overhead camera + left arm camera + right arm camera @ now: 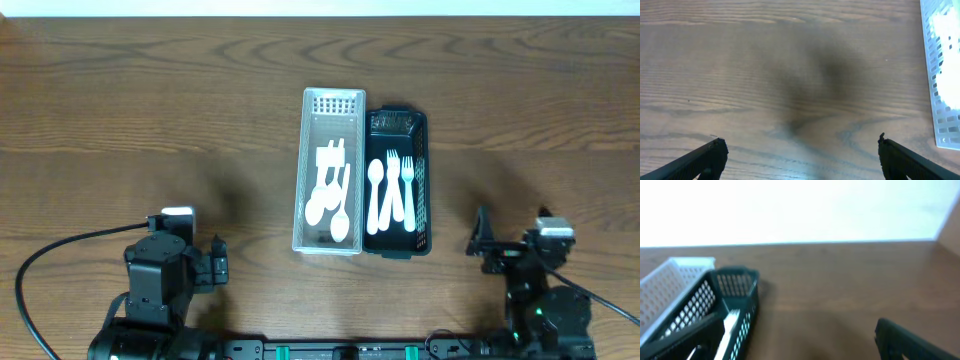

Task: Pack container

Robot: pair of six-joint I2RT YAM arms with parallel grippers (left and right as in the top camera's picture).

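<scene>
A white slotted container (328,172) and a black slotted container (398,184) stand side by side at the table's middle. The white one holds white spoons (330,200); the black one holds a white spoon and forks (392,192). My left gripper (218,262) is raised at the front left, open and empty, over bare wood (800,150); the white container's edge (942,75) shows at its right. My right gripper (483,240) moves at the front right, open and empty; its view shows the black container (725,305) and white container (670,287) to the left.
The brown wooden table (150,110) stretches around the containers. A black cable (50,260) runs at the front left. A pale wall lies beyond the table's far edge in the right wrist view (800,210).
</scene>
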